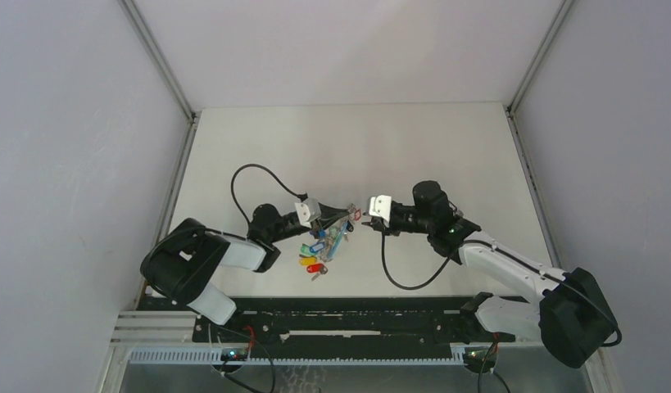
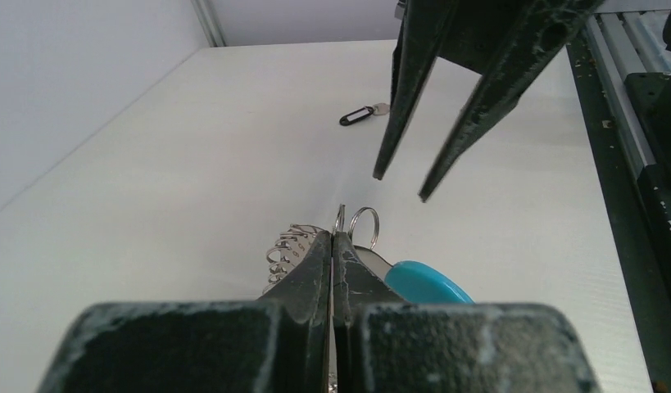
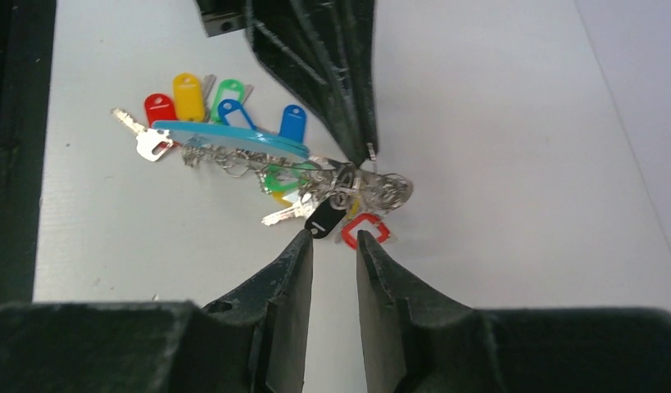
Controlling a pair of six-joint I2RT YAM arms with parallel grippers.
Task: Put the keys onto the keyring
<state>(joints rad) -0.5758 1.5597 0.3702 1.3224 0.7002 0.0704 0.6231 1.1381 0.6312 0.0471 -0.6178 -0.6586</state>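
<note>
Left fingers clench the keyring mid-worktop, with bright-tagged keys lying on the surface below it. Facing them, right fingers stand slightly parted, empty, just beside the bunch.

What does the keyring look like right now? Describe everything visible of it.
The keyring is a flat loop seen almost edge-on: a turquoise-blue, plastic-looking band with small silvery wire rings along its edge. Keys with coloured tags cluster beside and under it. The left gripper is shut on one end, over the table. The right gripper, open, points at it without touching.
</note>
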